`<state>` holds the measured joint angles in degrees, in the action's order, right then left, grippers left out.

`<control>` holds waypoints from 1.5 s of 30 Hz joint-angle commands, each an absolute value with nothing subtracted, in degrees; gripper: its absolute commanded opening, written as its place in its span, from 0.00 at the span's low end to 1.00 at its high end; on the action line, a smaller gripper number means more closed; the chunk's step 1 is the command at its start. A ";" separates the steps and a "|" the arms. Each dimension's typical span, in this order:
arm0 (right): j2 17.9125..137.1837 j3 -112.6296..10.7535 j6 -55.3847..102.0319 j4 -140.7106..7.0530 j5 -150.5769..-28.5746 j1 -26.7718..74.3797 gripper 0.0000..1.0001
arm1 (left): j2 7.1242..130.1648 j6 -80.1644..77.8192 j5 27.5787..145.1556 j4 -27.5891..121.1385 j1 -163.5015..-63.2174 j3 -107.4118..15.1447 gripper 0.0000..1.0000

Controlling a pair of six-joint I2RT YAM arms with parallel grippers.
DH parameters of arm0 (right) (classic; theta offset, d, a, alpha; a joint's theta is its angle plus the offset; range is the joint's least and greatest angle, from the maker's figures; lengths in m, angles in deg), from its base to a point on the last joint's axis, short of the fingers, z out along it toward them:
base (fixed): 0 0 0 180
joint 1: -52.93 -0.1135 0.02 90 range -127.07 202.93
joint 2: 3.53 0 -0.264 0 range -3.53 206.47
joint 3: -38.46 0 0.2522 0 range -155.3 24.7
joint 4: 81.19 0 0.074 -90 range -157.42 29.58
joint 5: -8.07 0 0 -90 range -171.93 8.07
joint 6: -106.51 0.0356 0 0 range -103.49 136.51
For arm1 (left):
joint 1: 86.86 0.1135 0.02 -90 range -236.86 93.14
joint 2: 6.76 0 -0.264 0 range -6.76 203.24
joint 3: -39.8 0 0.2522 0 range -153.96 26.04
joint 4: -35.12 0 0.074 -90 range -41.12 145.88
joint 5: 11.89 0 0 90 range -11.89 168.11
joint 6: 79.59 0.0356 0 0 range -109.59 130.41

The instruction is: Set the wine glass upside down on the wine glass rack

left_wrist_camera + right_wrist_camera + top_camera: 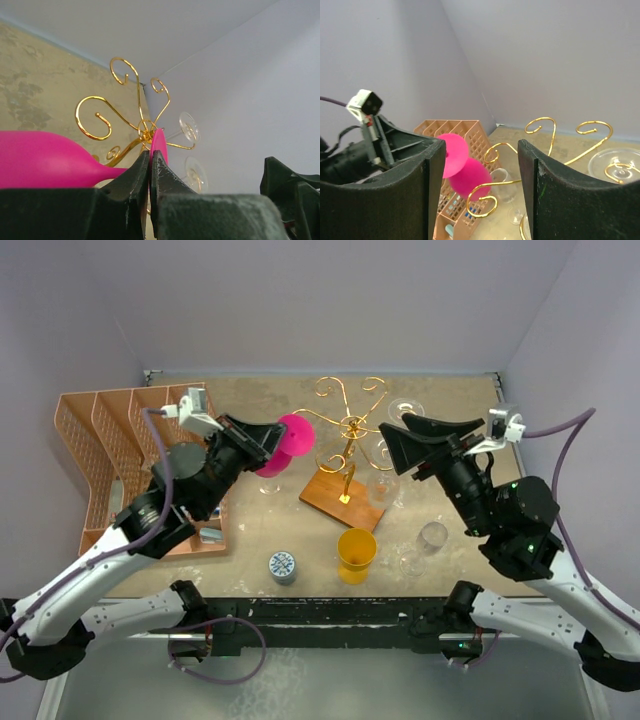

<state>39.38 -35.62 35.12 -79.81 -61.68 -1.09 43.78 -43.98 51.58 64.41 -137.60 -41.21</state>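
My left gripper (262,443) is shut on the round foot of a pink wine glass (292,438) and holds it in the air, left of the wine glass rack (350,428). In the left wrist view the pink bowl (40,160) lies sideways to the left, and the foot sticks up between my shut fingers (131,182). The rack is gold wire scrolls (95,117) on a brown wooden base (330,495). My right gripper (398,445) is open and empty, right of the rack. Between its fingers (540,190) I see the pink glass (470,177) and gold scrolls (490,200).
Clear glasses hang on the rack's right arms (405,410); their feet show in the left wrist view (189,126). A clear glass (502,182) stands below the pink one. On the table are another clear glass (430,540), a yellow cup (356,555) and a small patterned tin (283,566). An orange divided basket (110,440) stands at the left.
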 commanded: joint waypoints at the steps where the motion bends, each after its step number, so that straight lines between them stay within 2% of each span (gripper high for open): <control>1: 37.43 -35.27 37.98 -76.55 -59.10 -1.39 0.61 | 47.47 -47.81 55.28 55.65 -137.48 -40.29 0.00; 12: 32.42 -32.00 39.96 -74.68 -60.78 -1.39 0.61 | 52.91 -52.37 51.89 42.82 -137.39 -35.61 0.00; 23: 31.00 -32.43 40.31 -73.19 -62.02 -1.39 0.61 | 56.81 -52.58 46.41 40.27 -136.07 -36.48 0.00; 32: 30.27 -32.02 40.98 -74.36 -62.09 -1.39 0.60 | 59.77 -54.71 52.32 36.45 -132.86 -36.81 0.00; 45: 29.78 -31.82 40.33 -75.35 -63.35 -1.39 0.60 | 58.36 -56.06 52.03 35.32 -129.17 -33.77 0.00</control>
<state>29.79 -31.31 40.39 -73.62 -62.19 -1.09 61.03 -55.11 52.22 39.01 -130.28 -34.87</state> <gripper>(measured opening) 0.598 0.003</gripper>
